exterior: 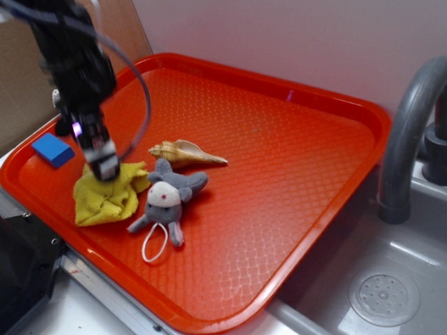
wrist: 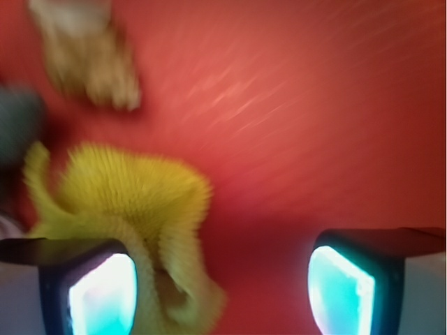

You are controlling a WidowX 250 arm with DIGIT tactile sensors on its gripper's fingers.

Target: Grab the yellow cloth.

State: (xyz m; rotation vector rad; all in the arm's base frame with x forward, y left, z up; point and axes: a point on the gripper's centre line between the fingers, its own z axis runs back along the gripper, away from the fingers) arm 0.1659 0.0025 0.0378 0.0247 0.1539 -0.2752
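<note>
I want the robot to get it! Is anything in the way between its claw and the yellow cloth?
Nothing visible blocks it. The gripper sits right at the yellow cloth, open, with cloth partly between the fingers. The plush toy lies beside it.

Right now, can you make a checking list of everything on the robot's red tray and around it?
Surface: red tray, textured, beside a sink.
Job's things: yellow cloth, crumpled near the tray's left front edge.
Clutter: grey plush toy touching the cloth; seashell behind the toy; blue block at the left edge.
Grippers: tool down at the cloth, fingers apart in the wrist view, cloth by one finger, red tray in the gap between them.
Cables: a cable loops beside the arm.
Surroundings: grey sink with faucet, white wall behind.
</note>
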